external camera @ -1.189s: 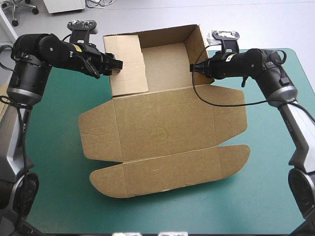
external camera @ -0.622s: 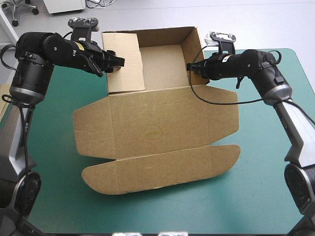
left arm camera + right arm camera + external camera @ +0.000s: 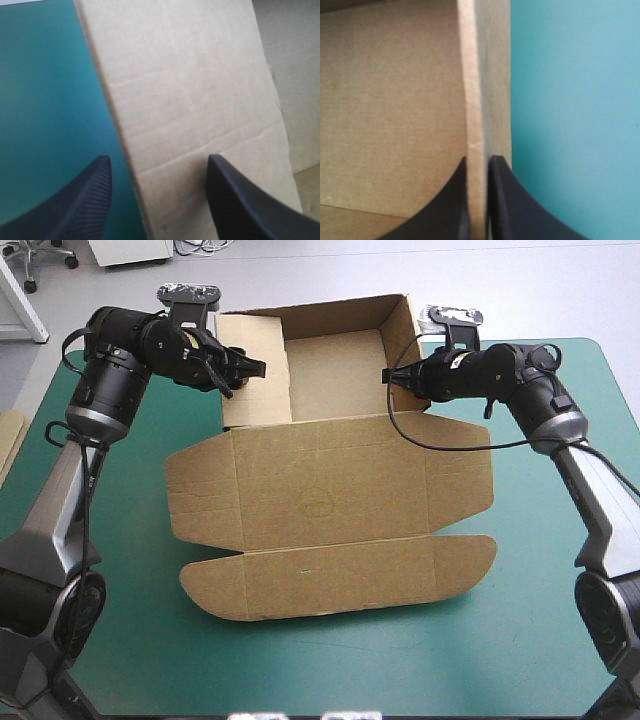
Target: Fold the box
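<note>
Box (image 3: 330, 490) slides back rightward; left flap (image 3: 258, 390) stands steeper. Left end effector (image 3: 248, 368) spread astride flap; right end effector (image 3: 392, 377) pinches right wall (image 3: 402, 340). Tuck pending.

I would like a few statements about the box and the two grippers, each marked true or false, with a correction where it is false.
1. The right gripper is shut on the right wall of the box. True.
2. The left gripper is shut on the box as well. False: its fingers stand apart, with the edge of the left wall between them.
3. The lid lies flat on the teal-green cover, on the near side of the box. True.
4. The far wall lies flat on the table. False: it stands raised.
</note>
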### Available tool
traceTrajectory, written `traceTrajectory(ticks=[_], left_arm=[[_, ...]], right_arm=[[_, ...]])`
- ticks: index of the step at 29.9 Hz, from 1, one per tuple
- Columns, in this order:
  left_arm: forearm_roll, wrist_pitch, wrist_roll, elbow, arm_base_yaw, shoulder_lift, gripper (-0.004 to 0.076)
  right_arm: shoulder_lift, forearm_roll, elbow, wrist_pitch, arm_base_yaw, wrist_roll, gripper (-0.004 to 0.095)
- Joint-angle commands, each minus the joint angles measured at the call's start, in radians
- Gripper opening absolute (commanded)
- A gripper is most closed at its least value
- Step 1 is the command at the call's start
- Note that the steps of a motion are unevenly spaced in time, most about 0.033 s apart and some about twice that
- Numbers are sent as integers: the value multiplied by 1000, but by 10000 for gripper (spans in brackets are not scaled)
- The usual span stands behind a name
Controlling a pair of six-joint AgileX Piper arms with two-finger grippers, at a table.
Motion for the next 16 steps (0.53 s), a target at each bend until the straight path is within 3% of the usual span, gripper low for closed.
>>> traceTrajectory(ticks=[1,7,11,16], left_arm=[[36,-51,-20,-21,-1,-11,388],[2,-95,-36,-21,-1,9,291],[0,-29,-36,-21,-1,50,287],[-8,-44,-36,-21,-1,67,288]], right_arm=[[-65,81,-46,-81,3,37,-5],[-65,51,-46,-81,3,37,-5],[-65,51,-46,-81,3,34,-5],[-65,44,-46,-79,3,32,-5]])
